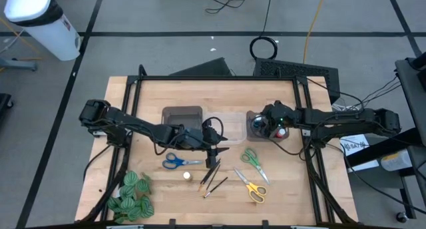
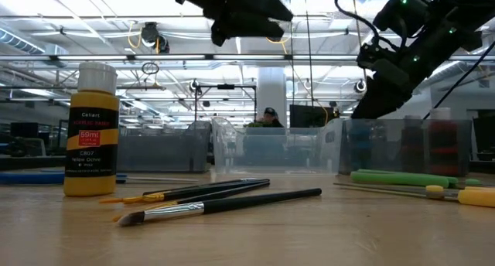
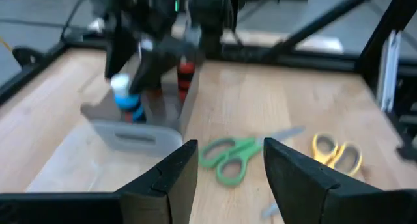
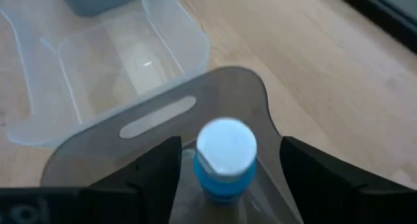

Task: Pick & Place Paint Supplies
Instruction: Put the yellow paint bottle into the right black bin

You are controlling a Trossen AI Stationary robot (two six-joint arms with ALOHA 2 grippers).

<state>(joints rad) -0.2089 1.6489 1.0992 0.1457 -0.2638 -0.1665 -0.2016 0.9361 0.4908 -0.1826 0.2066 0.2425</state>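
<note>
1. Two of my grippers are working over the wooden table (image 1: 286,189). My right gripper (image 4: 225,168) is hanging over the smoky grey plastic bin (image 4: 215,94), fingers spread wide on either side of a small paint bottle with a white cap and blue body (image 4: 225,155); I am judging it just let go, since neither finger is touching it.
2. That bottle is standing between my right fingers inside the grey bin, beside a red bottle (image 3: 186,71) with a white cap. An empty clear plastic bin (image 4: 117,55) is lying just beyond.
3. My left gripper (image 3: 225,168) is hovering partly open and gripping nothing, with the green-handled scissors (image 3: 228,155) lying on the table just ahead of its fingertips and the yellow-handled scissors (image 3: 339,152) farther off.
4. Blue-handled scissors (image 1: 174,162), three thin dark paintbrushes (image 1: 213,176) and a yellow paint bottle with a white cap (image 2: 91,131) are waiting on the table.
5. Next, I reckon, my right fingers are needing to lift straight up clear of the bin wall, while my left ones descend on the brushes.
</note>
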